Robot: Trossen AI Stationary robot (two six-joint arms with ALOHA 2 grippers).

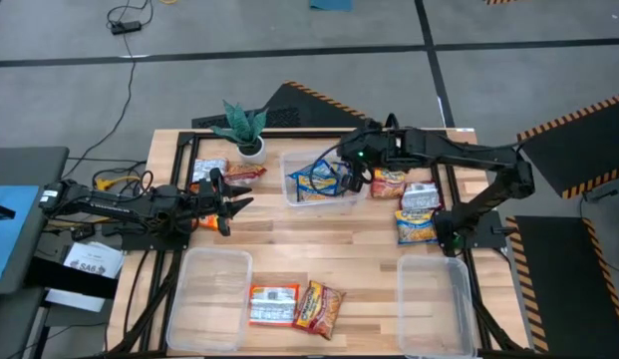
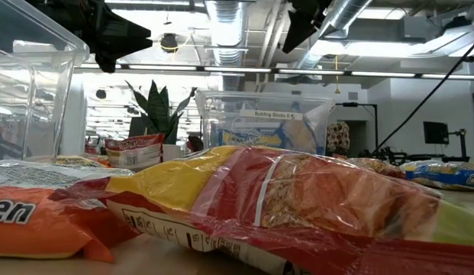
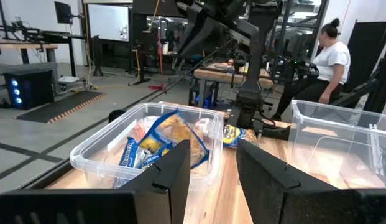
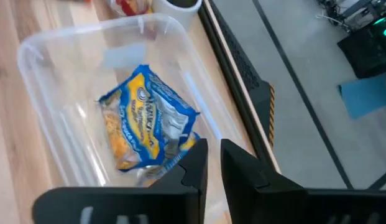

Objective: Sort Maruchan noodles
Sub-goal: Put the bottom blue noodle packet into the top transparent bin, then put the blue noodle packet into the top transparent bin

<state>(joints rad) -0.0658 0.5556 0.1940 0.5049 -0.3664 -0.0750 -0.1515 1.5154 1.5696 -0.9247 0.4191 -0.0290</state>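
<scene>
noodles, sorting, entry by view.

high view: right gripper point(image 1: 341, 180) hangs over the back tub point(image 1: 319, 179), which holds blue packets point(image 1: 314, 181). loose packets point(image 1: 417, 209) lie by the right arm's base, two more point(image 1: 294, 305) at the front between the empty front tubs point(image 1: 211, 284), and a couple point(image 1: 211, 170) near the plant point(image 1: 245, 128). left gripper point(image 1: 229, 203) waits high over the left of the table, fingers spread, holding nothing i can see.

low view: a red-and-yellow packet point(image 2: 298, 206) fills the foreground; the back tub point(image 2: 263, 122) stands behind it with blue packets inside. both arms are only dark shapes overhead.

left wrist view: fingers point(image 3: 174, 171) stand apart, nothing between them; the tub point(image 3: 99, 155) with blue packets point(image 3: 158, 146) lies ahead.

right wrist view: a blue packet point(image 4: 146, 124) lies in the tub point(image 4: 43, 56), just past the fingertips point(image 4: 196, 158). only a narrow gap shows between the fingers and nothing sits in it; i cannot tell whether the corner of the wrapper is pinched.

my judgement: this is the drop. i would spread the fingers fully, lift straight up clear of the tub wall, and check the wrapper is not clinging before swinging to the loose packets.
</scene>
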